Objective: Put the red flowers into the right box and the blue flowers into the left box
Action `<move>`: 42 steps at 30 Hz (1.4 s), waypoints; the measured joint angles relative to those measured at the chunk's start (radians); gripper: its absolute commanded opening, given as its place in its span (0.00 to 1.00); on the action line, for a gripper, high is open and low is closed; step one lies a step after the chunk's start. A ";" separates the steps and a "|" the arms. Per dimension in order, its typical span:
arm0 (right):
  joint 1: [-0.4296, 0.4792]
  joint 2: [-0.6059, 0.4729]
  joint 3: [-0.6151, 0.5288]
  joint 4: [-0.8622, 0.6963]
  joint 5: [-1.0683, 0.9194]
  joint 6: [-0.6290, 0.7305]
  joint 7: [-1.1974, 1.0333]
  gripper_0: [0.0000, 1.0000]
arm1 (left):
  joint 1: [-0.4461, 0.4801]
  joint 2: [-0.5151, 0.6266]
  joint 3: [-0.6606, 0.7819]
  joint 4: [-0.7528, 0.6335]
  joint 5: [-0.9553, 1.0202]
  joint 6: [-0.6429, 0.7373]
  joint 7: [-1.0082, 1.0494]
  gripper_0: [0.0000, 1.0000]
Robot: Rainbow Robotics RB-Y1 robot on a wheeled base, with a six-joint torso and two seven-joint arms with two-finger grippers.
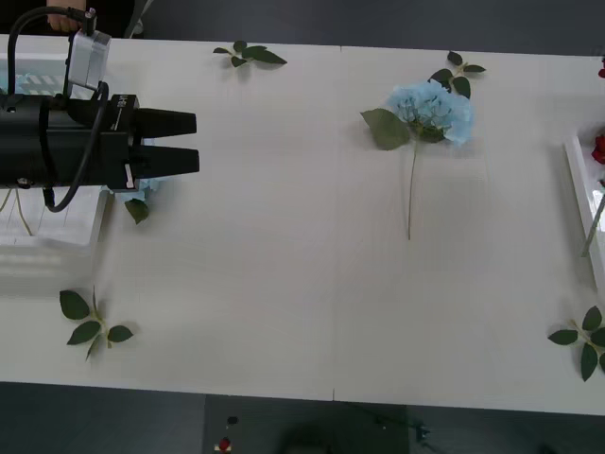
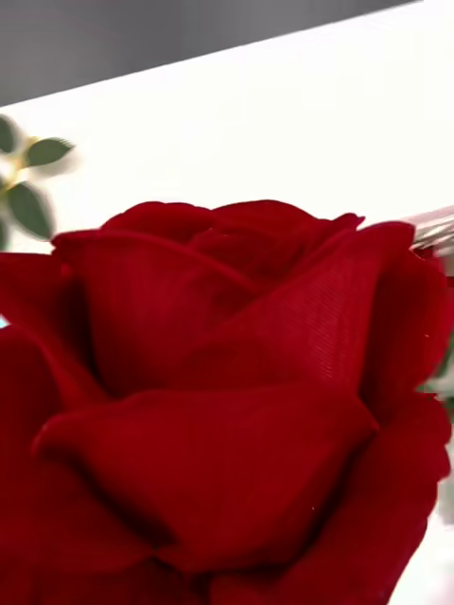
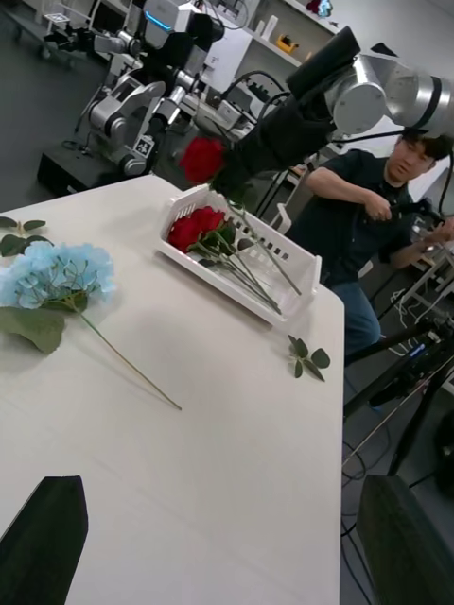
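Note:
My left gripper [image 1: 189,142] stands open at the table's left, its black fingers [image 3: 43,539] wide apart, over the inner edge of the left box [image 1: 52,232]. Under it a bit of a blue flower [image 1: 142,194] peeks out. Another blue flower [image 1: 430,112] [image 3: 57,274] lies on the table right of centre, stem toward me. At the far right, my right gripper [image 3: 235,175] is shut on a red flower [image 3: 201,159] [image 2: 227,397] held above the right box [image 1: 579,180] [image 3: 284,284]. Two more red flowers [image 3: 194,227] lie in that box.
Loose leaf sprigs lie at the back left [image 1: 248,54], by the blue flower [image 1: 458,71], at the front left [image 1: 95,326] and the front right [image 1: 586,339] [image 3: 307,357]. Open tabletop stretches between the two boxes.

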 measured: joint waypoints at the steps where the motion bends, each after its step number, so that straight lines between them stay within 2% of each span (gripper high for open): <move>1: 0.005 -0.007 0.000 0.015 0.000 -0.013 0.036 0.00 | 0.000 0.000 0.000 0.000 0.000 0.000 0.000 0.83; 13: 0.069 -0.019 0.000 0.347 -0.019 -0.177 0.456 0.00 | 0.000 0.000 0.000 0.000 0.000 0.000 0.000 0.83; 22: 0.097 -0.019 0.000 0.435 -0.019 -0.275 0.620 0.00 | 0.000 0.000 0.000 0.000 0.000 0.000 0.000 0.83; 23: 0.101 -0.019 0.000 0.435 -0.019 -0.274 0.623 0.06 | 0.000 0.000 0.000 0.000 0.000 0.000 0.000 0.83; 25: 0.107 -0.018 0.000 0.435 -0.019 -0.274 0.623 0.45 | 0.000 0.000 0.000 0.000 0.000 0.000 0.000 0.83; 26: 0.109 -0.017 0.000 0.435 -0.019 -0.274 0.623 0.77 | 0.000 0.000 0.000 0.000 0.000 0.000 0.000 0.83; 27: 0.109 -0.017 0.000 0.435 -0.019 -0.274 0.623 1.00 | 0.000 0.000 0.000 0.000 0.000 0.000 0.000 0.83; 42: 0.109 0.003 0.000 0.433 -0.037 -0.273 0.623 1.00 | 0.000 0.000 0.000 0.000 0.000 0.000 0.000 0.82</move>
